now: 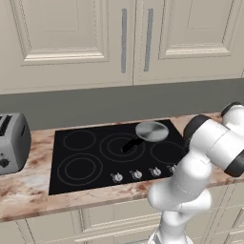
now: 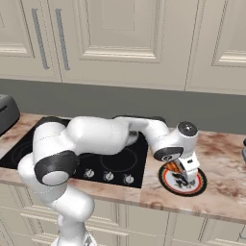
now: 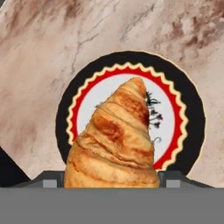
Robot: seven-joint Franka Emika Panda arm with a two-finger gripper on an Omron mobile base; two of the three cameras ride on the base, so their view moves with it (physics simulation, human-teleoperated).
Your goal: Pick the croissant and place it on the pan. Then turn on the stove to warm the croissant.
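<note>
base views flank arm, share stove (image 1: 109,152); hand view close over plate (image 3: 65,113).

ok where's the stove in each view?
Left base view: stove across the centre, on the counter.
Right base view: lower left, partly behind the arm.
Hand view: dark wedge at the lower left edge, likely its corner.
Shared landmarks: knob row for both base views; red-rimmed plate for right base and hand.

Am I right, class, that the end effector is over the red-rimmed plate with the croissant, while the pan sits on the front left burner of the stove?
Not quite. The left base view shows the pan on the stove's back right burner. The rest holds: end effector, plate, croissant.
</note>
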